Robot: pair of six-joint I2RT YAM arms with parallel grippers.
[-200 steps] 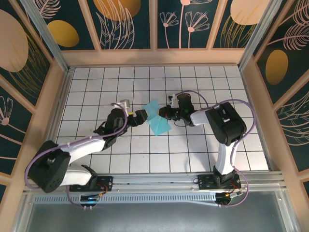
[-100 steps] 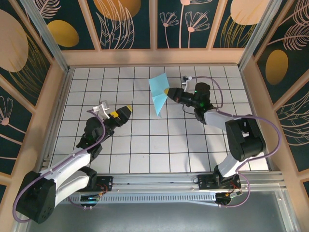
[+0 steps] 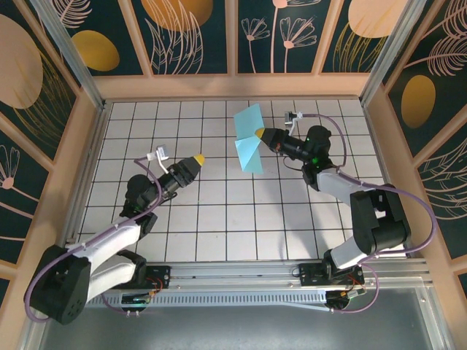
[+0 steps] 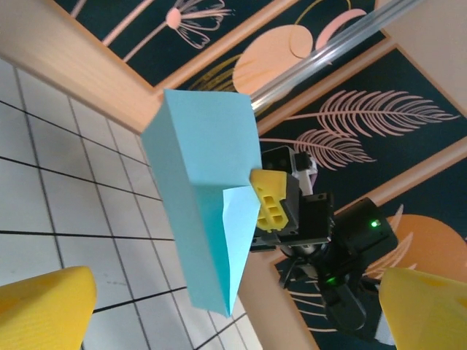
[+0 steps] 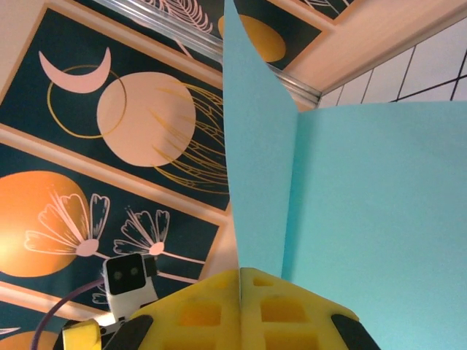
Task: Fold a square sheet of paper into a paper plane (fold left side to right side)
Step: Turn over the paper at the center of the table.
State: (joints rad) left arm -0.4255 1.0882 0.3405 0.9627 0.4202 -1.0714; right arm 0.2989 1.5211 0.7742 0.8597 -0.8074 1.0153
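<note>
Light-blue against white tiles, from the top external camera: saw the paper plane (image 3: 248, 142) lifted clear of the gridded table (image 3: 219, 219), toward the far side and right of centre, with its pointed end nearer the arms and two creased flaps spread apart. Found it pinched at its right edge in the yellow-tipped right gripper (image 3: 258, 134), jaws closed on the paper, with the right arm (image 3: 343, 186) reaching leftward across the table. Saw the left gripper (image 3: 195, 160) well apart from the paper, to its left and nearer the arm bases, aimed toward it and touching nothing.

From the left wrist camera: looked up across the tiles at the paper plane (image 4: 201, 182) hanging in the air, a long creased wedge narrowing to a point at the bottom, with a smaller triangular flap folded along its right side. Caught the right gripper (image 4: 268, 198) behind it, yellow pads clamped on that right edge. Framed all this between the left gripper's own yellow fingers (image 4: 44, 310), spread wide at the lower corners with nothing between them.

From the right wrist camera: met the paper plane (image 5: 365, 219) very close, one flap edge-on and rising straight up, the other spread broad to the right. Showed the right gripper (image 5: 241, 292) shut tight, the fold caught in the seam between its yellow pads.
</note>
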